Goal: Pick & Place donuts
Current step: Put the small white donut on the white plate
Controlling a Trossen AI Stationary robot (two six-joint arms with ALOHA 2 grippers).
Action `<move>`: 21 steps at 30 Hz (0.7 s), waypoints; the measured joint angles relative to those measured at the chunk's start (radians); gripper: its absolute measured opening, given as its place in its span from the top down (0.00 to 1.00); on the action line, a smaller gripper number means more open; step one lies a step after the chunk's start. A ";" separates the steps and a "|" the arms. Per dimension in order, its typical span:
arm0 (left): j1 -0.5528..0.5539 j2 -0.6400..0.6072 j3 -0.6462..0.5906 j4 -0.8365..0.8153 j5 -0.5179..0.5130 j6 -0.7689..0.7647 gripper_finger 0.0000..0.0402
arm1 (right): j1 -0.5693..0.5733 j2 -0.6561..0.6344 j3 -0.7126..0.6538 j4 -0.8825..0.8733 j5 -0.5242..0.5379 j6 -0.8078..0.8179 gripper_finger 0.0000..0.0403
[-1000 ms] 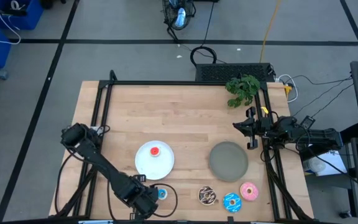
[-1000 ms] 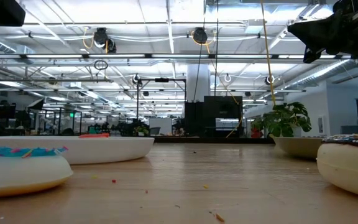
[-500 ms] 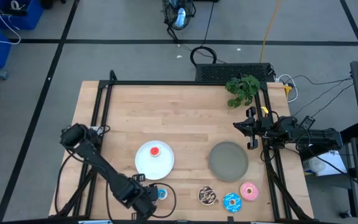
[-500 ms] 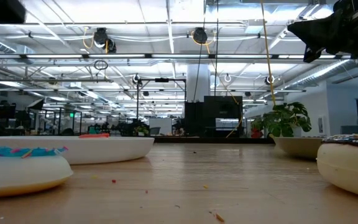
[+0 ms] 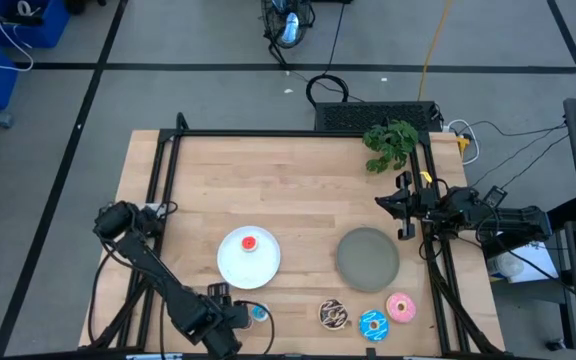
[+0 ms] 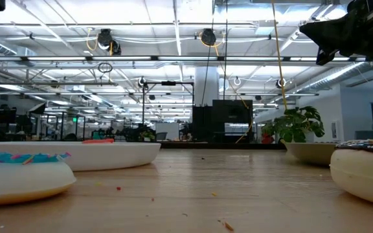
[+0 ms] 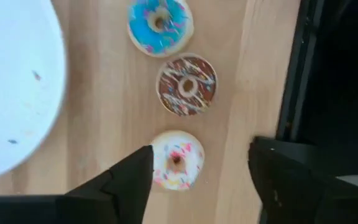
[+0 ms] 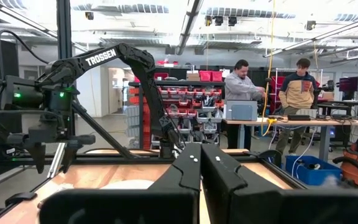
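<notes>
Left gripper [image 7: 194, 171], jaws spread, straddles the white sprinkled donut [image 7: 176, 160] beside the white plate [image 5: 231, 262], likely to grasp it; right gripper [image 8: 201, 163] closed, idle.

A pale wooden butcher-block table [image 5: 268, 190] stands on grey floor [image 5: 198, 90] crossed by black lines. Beyond it, white ceiling trusses carry strip lights [image 6: 173, 26]; red storage bins fill shelves [image 8: 194, 99], and 2 people [image 8: 272, 93] stand at a workbench.
</notes>
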 joint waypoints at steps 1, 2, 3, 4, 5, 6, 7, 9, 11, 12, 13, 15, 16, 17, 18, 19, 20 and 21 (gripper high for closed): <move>-0.004 0.000 0.000 -0.001 -0.018 -0.001 0.31 | 0.000 0.000 0.000 0.000 0.000 0.000 1.00; -0.006 0.000 0.000 -0.003 -0.040 -0.011 0.30 | 0.000 0.000 0.000 0.000 0.000 0.000 1.00; -0.008 0.000 -0.002 -0.004 -0.061 -0.026 0.29 | 0.000 0.000 0.000 0.000 0.000 0.000 1.00; -0.009 0.000 -0.006 -0.002 -0.073 -0.044 0.27 | 0.000 0.000 0.000 0.000 0.000 0.000 1.00; -0.009 0.000 -0.012 -0.001 -0.074 -0.058 0.26 | 0.000 0.000 0.000 0.000 0.000 0.000 1.00; -0.009 0.000 -0.019 -0.001 -0.071 -0.071 0.25 | 0.000 0.000 0.000 0.000 0.000 0.000 1.00; -0.010 0.000 -0.027 -0.001 -0.065 -0.080 0.24 | 0.000 0.000 0.000 0.000 0.000 0.000 1.00; -0.012 0.000 -0.043 0.000 -0.054 -0.099 0.22 | 0.000 0.000 0.000 0.000 0.000 0.000 1.00; -0.016 0.000 -0.057 0.000 -0.037 -0.122 0.21 | 0.000 0.000 0.000 0.000 0.000 0.000 1.00; -0.017 0.000 -0.063 0.000 -0.026 -0.136 0.20 | 0.000 0.000 0.000 0.000 0.000 0.000 1.00; -0.017 0.000 -0.068 0.002 -0.011 -0.148 0.20 | 0.000 0.000 0.000 0.000 0.000 0.000 1.00; -0.017 0.001 -0.074 0.003 -0.005 -0.153 0.19 | 0.000 0.000 0.000 0.000 0.000 0.000 1.00; -0.017 0.001 -0.076 0.007 -0.005 -0.149 0.19 | 0.000 0.000 0.000 0.000 0.000 0.000 1.00; -0.017 0.001 -0.077 0.015 -0.005 -0.140 0.19 | 0.000 0.000 0.000 0.000 0.000 0.000 1.00; -0.017 0.001 -0.078 0.022 -0.006 -0.132 0.19 | 0.000 0.000 0.000 0.000 0.000 0.000 1.00; -0.017 0.001 -0.078 0.024 -0.009 -0.125 0.19 | 0.000 0.000 0.000 0.001 0.000 0.000 1.00; -0.017 0.001 -0.078 0.026 -0.014 -0.121 0.19 | 0.000 0.000 0.000 0.004 0.000 0.000 1.00; -0.017 0.001 -0.078 0.027 -0.015 -0.116 0.19 | 0.000 0.000 0.000 0.005 0.000 0.000 1.00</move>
